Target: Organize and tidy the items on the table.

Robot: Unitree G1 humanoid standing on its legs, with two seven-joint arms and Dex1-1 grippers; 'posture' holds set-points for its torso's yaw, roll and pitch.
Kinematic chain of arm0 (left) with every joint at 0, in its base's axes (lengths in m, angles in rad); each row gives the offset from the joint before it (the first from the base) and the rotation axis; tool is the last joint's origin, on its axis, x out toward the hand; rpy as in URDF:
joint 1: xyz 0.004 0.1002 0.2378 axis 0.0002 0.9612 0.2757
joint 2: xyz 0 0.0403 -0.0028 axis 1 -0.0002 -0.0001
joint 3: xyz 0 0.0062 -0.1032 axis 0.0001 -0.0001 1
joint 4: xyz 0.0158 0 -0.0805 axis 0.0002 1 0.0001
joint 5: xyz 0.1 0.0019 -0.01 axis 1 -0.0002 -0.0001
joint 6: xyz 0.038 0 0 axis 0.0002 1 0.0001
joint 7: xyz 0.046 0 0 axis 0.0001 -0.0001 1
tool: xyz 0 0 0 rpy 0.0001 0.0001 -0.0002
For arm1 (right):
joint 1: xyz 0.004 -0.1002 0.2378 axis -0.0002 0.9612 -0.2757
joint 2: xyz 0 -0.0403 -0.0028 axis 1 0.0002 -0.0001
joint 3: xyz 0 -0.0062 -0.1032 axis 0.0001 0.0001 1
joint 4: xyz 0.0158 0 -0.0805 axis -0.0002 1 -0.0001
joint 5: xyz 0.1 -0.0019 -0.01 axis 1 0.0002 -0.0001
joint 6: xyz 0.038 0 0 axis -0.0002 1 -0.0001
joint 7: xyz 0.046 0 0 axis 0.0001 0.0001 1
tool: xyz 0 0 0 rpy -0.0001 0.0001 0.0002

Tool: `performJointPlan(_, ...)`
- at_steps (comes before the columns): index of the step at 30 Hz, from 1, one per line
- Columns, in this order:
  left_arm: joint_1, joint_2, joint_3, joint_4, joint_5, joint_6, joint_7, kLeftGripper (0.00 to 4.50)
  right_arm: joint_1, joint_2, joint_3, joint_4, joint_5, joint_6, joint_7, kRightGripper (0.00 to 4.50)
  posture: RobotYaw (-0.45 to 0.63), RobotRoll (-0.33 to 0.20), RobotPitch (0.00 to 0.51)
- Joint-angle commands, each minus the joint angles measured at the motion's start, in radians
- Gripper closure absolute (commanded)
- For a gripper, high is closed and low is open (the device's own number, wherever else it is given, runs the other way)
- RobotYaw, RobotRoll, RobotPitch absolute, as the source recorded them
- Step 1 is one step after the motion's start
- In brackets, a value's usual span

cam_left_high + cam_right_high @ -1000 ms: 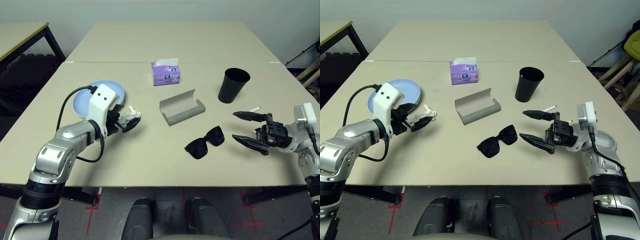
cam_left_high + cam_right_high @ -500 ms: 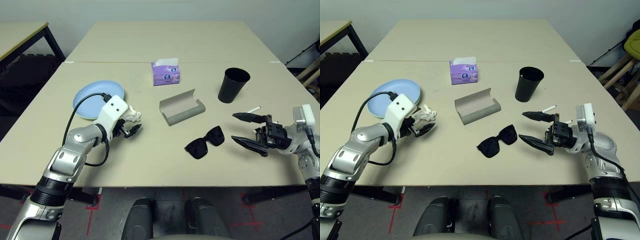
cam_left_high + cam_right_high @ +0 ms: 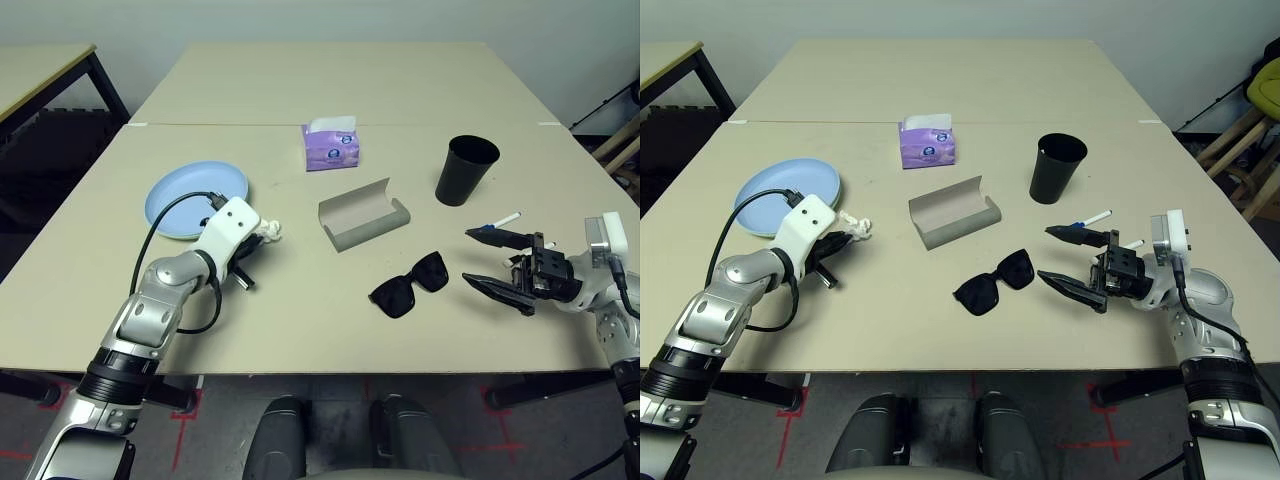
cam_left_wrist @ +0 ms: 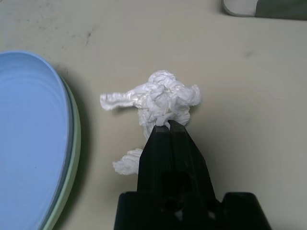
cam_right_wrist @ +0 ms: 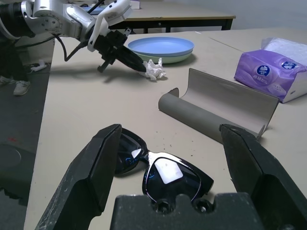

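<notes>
The crumpled white tissue (image 4: 165, 98) lies on the table (image 3: 300, 320) beside the light blue plate (image 3: 185, 195), which sits stacked on the pale green plate (image 4: 74, 143). My left gripper (image 4: 169, 127) is shut, its tips pinching the tissue's near edge. Black sunglasses (image 3: 410, 285) lie in front of the grey glasses case (image 3: 365, 217), which stands open. Just right of the sunglasses, my right gripper (image 3: 468, 256) is open and holds nothing. A white marker pen (image 3: 508, 219) lies beyond it, and a second pen (image 3: 1130, 243) is partly hidden behind its fingers. The black cup (image 3: 465, 170) stands upright at the back right.
A purple tissue box (image 3: 332, 145) stands behind the case near the seam with a second table (image 3: 330, 80). Another table's corner (image 3: 50, 70) shows at the far left. A chair (image 3: 1255, 130) stands off the right edge.
My left gripper has closed from wide open onto the tissue, and its wrist has dropped lower toward the table. The right gripper has stayed open and barely moved.
</notes>
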Motion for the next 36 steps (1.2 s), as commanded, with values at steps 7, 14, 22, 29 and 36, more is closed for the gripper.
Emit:
performJointPlan(7, -0.115, -0.042, 0.222, -0.158, -0.288, 0.277, -0.051, 4.47, -0.008, -0.003, -0.011, 0.019, -0.015, -0.018, 0.01, 0.0, 0.05, 0.0, 0.072)
performJointPlan(14, -0.205, -0.051, 0.249, -0.002, -0.18, 0.179, 0.108, 4.47, -0.019, 0.002, -0.008, 0.034, -0.019, -0.025, 0.017, 0.0, 0.05, 0.0, 0.073)
performJointPlan(22, -0.197, -0.037, 0.145, 0.158, 0.018, 0.0, 0.213, 4.47, -0.009, -0.005, -0.015, 0.032, -0.018, -0.025, 0.019, 0.0, 0.04, 0.0, 0.082)
performJointPlan(29, -0.207, -0.043, 0.104, 0.304, 0.114, -0.109, 0.256, 4.47, -0.004, -0.007, -0.018, 0.029, -0.016, -0.025, 0.018, 0.0, 0.03, 0.0, 0.083)
performJointPlan(36, -0.235, -0.045, 0.108, 0.42, 0.161, -0.176, 0.29, 3.11, 0.0, -0.007, -0.019, 0.026, -0.017, -0.027, 0.016, 0.0, 0.03, 0.0, 0.084)
